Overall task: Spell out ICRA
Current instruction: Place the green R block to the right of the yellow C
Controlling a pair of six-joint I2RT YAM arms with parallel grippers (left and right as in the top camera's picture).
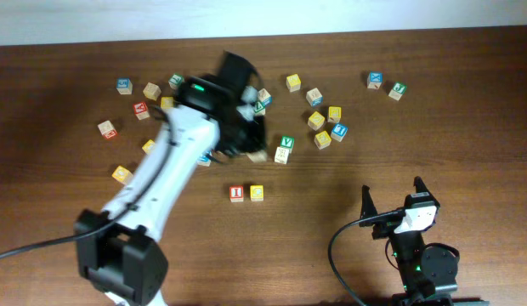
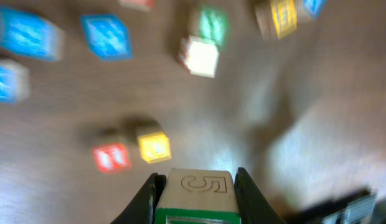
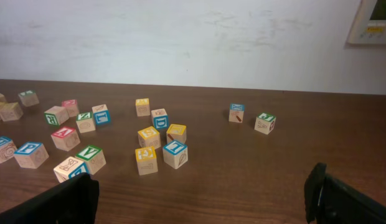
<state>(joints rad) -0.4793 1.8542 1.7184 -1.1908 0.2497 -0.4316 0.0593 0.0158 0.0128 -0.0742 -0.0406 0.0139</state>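
Wood tabletop [image 1: 433,127] — left gripper [image 2: 196,182] clasps green-edged block [image 2: 198,194], yellow block [image 2: 154,147] close ahead

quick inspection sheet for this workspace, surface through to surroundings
surface: brown wooden table, no spills seen
job's things: red block and yellow block side by side at the near middle; green-edged block in the left gripper, a 5 carved on it
clutter: loose letter blocks scattered over the far half
grippers: left gripper shut on the green-edged block; right gripper open, empty
cables: left cable, black, runs off the left edge; right cable, black, loops beside the right arm
surroundings: white wall with a pale panel on it
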